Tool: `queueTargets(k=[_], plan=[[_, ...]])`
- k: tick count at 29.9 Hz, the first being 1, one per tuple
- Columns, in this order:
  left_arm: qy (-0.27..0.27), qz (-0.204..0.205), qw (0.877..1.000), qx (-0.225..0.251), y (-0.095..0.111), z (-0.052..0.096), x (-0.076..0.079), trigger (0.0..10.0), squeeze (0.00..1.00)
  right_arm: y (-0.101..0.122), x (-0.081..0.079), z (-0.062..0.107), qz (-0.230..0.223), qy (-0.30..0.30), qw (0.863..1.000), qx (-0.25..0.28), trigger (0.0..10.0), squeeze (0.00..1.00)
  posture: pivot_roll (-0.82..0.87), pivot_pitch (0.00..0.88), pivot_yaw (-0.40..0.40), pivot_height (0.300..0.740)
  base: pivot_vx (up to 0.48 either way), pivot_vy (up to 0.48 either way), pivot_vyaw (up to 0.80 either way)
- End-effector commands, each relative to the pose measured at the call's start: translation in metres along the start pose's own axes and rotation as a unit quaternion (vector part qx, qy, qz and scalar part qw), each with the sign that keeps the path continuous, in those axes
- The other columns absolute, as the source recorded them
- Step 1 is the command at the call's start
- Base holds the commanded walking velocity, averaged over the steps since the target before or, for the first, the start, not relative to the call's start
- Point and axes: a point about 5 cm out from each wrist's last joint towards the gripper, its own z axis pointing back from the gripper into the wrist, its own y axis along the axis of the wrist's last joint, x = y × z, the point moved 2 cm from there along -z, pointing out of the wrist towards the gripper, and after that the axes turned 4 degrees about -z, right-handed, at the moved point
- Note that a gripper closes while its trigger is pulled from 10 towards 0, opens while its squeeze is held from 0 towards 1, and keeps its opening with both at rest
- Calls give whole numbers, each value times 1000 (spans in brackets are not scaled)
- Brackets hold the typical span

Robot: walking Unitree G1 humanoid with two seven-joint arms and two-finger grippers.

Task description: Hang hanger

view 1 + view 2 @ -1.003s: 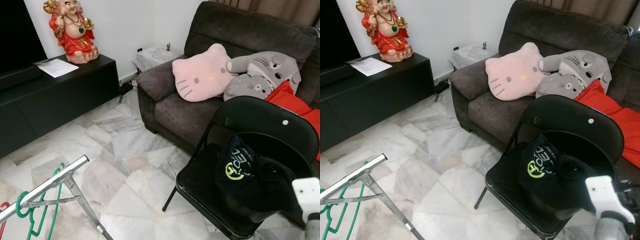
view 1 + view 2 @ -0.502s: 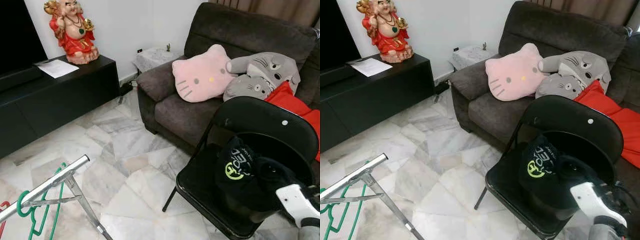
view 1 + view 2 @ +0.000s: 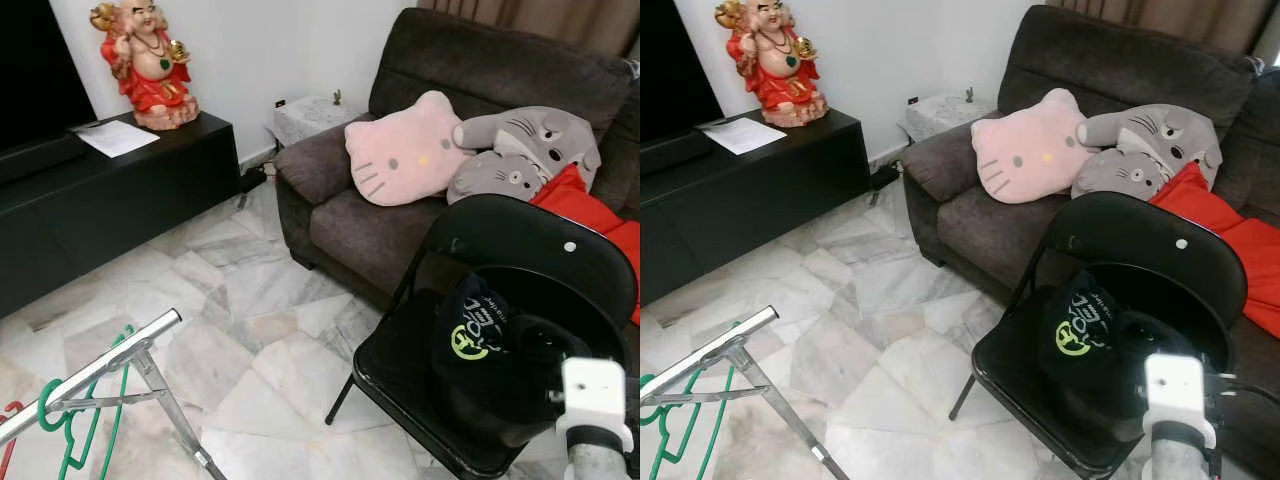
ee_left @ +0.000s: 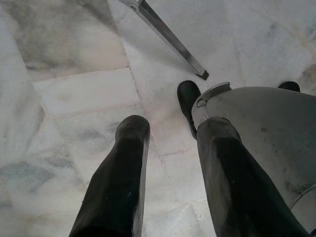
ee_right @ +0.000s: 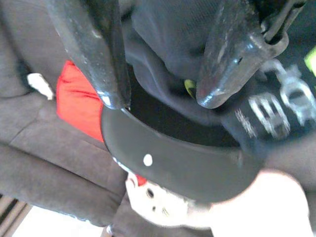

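A silver drying-rack rail (image 3: 100,370) slants across the lower left, with a green hanger (image 3: 75,440) and a red hanger (image 3: 8,420) hooked on it. A black garment with a green logo (image 3: 490,350) lies bunched on a black folding chair (image 3: 540,240) at the right. My right arm's white wrist (image 3: 592,400) stands at the chair's near right corner. In the right wrist view my right gripper (image 5: 160,98) is open just above the black garment (image 5: 168,44). My left gripper (image 4: 173,126) hangs open over the marble floor.
A dark sofa (image 3: 340,200) with a pink cushion (image 3: 405,150), a grey plush (image 3: 520,145) and a red cushion (image 3: 585,205) stands behind the chair. A black TV cabinet (image 3: 110,200) with a red statue (image 3: 150,65) runs along the left. A rack leg (image 4: 168,37) slants near my foot.
My right wrist has shifted slightly left and turned upright beside the chair. The rack, hangers and garment have not moved.
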Motion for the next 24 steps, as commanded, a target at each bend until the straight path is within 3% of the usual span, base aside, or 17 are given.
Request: queueTargets(k=[1,4,8,11,14,24], plan=[[5,-4,1000,-6,-5,1,-2,10000,0,11,-5,5,-50,11,999,19,10000,0,-67,41,4,740,0,0,0],[10,-3,1000,-2,-4,2,-3,10000,0,16,-19,17,-105,38,994,18,10000,0,-70,43,6,740,0,0,0],[14,-6,1000,-1,-4,2,-5,10000,0,16,-28,24,-136,60,989,12,10000,0,-76,44,11,740,0,0,0],[14,-6,1000,-1,-4,2,-5,10000,0,15,-31,25,-129,68,989,13,10000,0,-77,43,11,740,0,0,0],[10,-13,1000,-1,-4,2,-4,10000,0,5,-35,25,-185,59,981,-16,10000,0,-77,40,12,740,0,0,0],[7,-15,1000,0,-4,2,-3,10000,0,7,-44,23,-183,55,981,-19,10000,0,-74,36,10,740,0,-173,0]])
